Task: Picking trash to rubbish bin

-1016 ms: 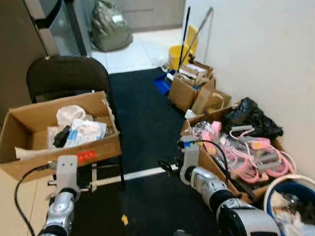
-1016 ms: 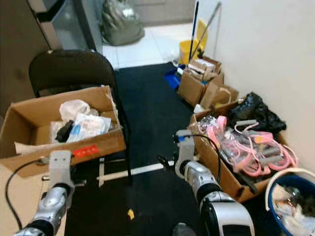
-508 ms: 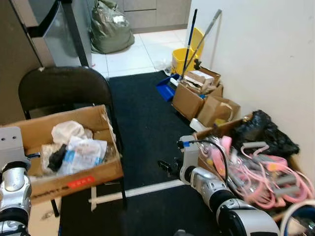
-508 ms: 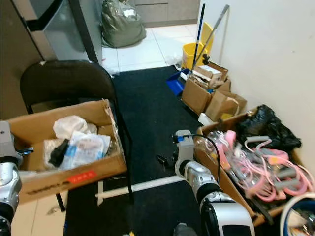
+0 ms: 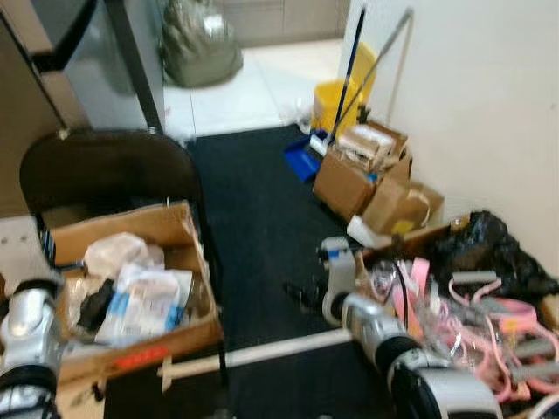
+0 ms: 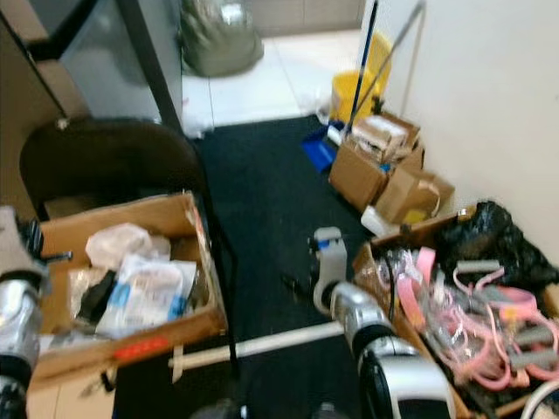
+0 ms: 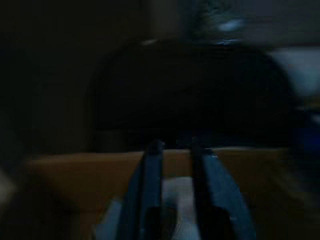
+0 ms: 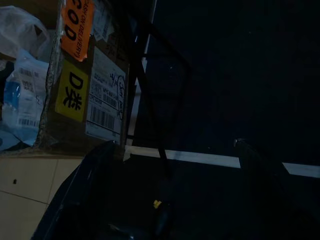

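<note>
One cardboard box (image 5: 131,288) of trash on one black folding chair (image 5: 109,170), long axis running left to right, open top up. Inside: one crumpled white bag (image 5: 113,255), several blue-and-white wrappers (image 5: 144,301), one dark item (image 5: 94,307). Orange sticker on box side reading "COD" (image 8: 77,22); yellow label (image 8: 70,97) beneath. Left hand (image 7: 175,150) just short of the box wall, fingers nearly closed, empty. Right hand (image 8: 167,150) high over black mat (image 5: 253,218), spread wide.

cardboard box (image 5: 183,229) on black chair (image 5: 105,170)
</note>
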`<state>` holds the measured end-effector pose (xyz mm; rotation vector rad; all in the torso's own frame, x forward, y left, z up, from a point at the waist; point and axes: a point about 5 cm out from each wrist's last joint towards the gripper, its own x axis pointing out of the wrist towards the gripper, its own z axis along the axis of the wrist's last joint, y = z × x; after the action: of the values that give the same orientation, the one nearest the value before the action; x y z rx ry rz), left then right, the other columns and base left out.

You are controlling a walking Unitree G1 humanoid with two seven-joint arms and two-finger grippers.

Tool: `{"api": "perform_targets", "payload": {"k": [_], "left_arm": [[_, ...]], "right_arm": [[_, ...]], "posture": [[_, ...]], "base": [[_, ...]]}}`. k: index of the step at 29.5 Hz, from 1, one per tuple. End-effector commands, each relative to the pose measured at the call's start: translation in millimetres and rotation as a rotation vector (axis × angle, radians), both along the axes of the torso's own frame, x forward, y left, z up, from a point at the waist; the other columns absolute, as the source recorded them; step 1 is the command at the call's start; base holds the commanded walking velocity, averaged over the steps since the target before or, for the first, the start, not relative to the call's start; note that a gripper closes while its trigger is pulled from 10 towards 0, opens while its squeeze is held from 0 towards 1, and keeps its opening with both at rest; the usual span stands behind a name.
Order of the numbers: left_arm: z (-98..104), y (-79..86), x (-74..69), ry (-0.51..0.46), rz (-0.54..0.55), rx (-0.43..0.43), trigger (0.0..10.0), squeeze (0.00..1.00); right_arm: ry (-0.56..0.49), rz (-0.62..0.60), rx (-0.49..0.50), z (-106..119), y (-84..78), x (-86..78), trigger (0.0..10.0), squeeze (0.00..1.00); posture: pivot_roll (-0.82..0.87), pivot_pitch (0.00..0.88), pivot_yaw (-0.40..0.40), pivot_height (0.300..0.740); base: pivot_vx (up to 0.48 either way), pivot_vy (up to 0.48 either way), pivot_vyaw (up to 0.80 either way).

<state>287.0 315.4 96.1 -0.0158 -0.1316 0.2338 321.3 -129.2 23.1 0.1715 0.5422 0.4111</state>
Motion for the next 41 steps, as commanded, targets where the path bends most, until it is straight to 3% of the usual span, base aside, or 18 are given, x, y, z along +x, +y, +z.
{"api": "perform_targets", "payload": {"k": [1,3,5,10,11,12,16,23,33,41], "left_arm": [[-1,-7.4,-0.6,-0.017,-0.091,-0.040,10.0,1.00],[1,-19.8,0.7,-0.040,-0.215,-0.053,10.0,1.00],[0,-26.3,1.0,-0.039,-0.259,-0.043,10.0,1.00],[-1,-27.1,1.3,-0.032,-0.244,-0.030,10.0,1.00],[-6,-31.7,2.2,-0.002,-0.269,-0.041,10.0,0.78],[-20,-45.9,2.5,0.086,-0.347,-0.070,10.0,0.00],[-34,-60.9,-2.2,0.147,-0.432,-0.104,10.0,0.00],[-53,-116.3,-26.5,0.220,-0.795,-0.211,10.0,0.00],[-55,-130.2,-24.7,0.237,-0.816,-0.234,10.0,0.00],[-59,-129.1,-27.6,0.264,-0.807,-0.239,10.0,0.00]], "right_arm": [[0.023,0.012,-0.011,-5,0.9,-4.5,10.0,0.00],[0.024,0.012,-0.010,-5,0.8,-4.5,10.0,0.00],[0.025,0.012,-0.010,-5,0.9,-4.5,10.0,0.00],[0.025,0.012,-0.010,-5,0.9,-4.5,10.0,0.00],[0.025,0.013,-0.011,-5,0.9,-4.6,10.0,0.00],[0.027,0.015,-0.012,-6,0.9,-4.7,10.0,0.00],[0.030,0.015,-0.012,-6,0.7,-5.0,10.0,0.00],[0.036,0.015,-0.011,-7,0.4,-5.7,10.0,0.00],[0.038,0.018,-0.011,-7,1.3,-5.5,10.0,0.00],[0.038,0.012,-0.006,-6,1.6,-4.9,10.0,0.00]], "posture": [[0.02,0.078,0.038,0.740],[0.02,0.079,0.038,0.740],[0.02,0.080,0.038,0.740],[0.02,0.080,0.038,0.740],[0.03,0.079,0.036,0.740],[0.03,0.079,0.036,0.740],[0.03,0.076,0.036,0.740],[0.03,0.070,0.035,0.740],[0.03,0.069,0.038,0.740],[0.03,0.072,0.042,0.740]], "base": [[0.000,0.000,0.00],[0.000,0.000,0.00],[0.000,0.000,0.00],[0.000,0.000,0.00],[0.000,0.000,0.00],[0.000,0.000,0.00],[0.000,0.000,0.00],[-0.048,0.000,0.00],[-0.455,0.000,0.00],[-0.431,0.000,0.00]]}}
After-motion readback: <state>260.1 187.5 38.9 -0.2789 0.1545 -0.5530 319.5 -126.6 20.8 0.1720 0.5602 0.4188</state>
